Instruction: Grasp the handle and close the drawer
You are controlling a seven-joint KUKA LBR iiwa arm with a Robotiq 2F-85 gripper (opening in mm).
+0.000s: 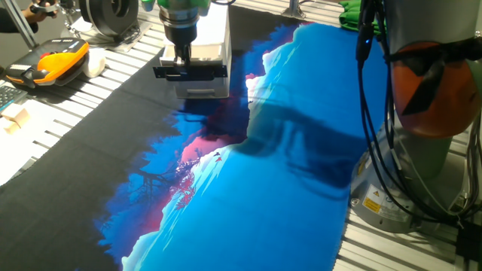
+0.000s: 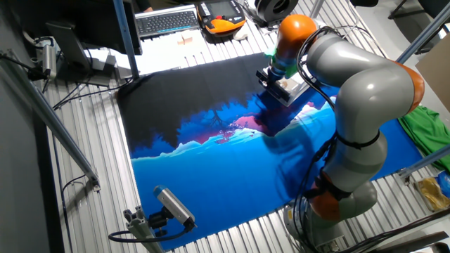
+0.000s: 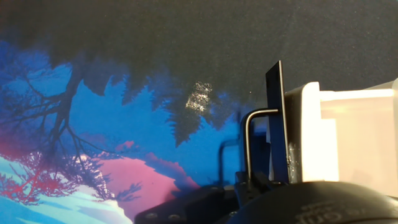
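A small white cabinet [image 1: 209, 34] stands at the far end of the blue-and-black cloth [image 1: 271, 188]. Its white drawer [image 1: 202, 84] sticks out a little toward me. The black handle [image 1: 190, 71] runs across the drawer's front. My gripper [image 1: 181, 65] comes down from above and is shut on the handle. In the hand view the handle [image 3: 247, 140] runs down between my dark fingers [image 3: 311, 202], beside the black front plate [image 3: 277, 118], with the drawer [image 3: 308, 137] partly out of the cabinet [image 3: 367, 124]. In the other fixed view my gripper [image 2: 273, 76] is at the cabinet [image 2: 292, 88].
An orange-black device [image 1: 56, 60] and small blocks [image 1: 15, 117] lie at the table's left edge. My arm's base [image 1: 429, 90] with cables stands at the right. A keyboard [image 2: 165, 21], a green cloth [image 2: 425, 130] and a camera on a stand [image 2: 172, 207] surround the cloth.
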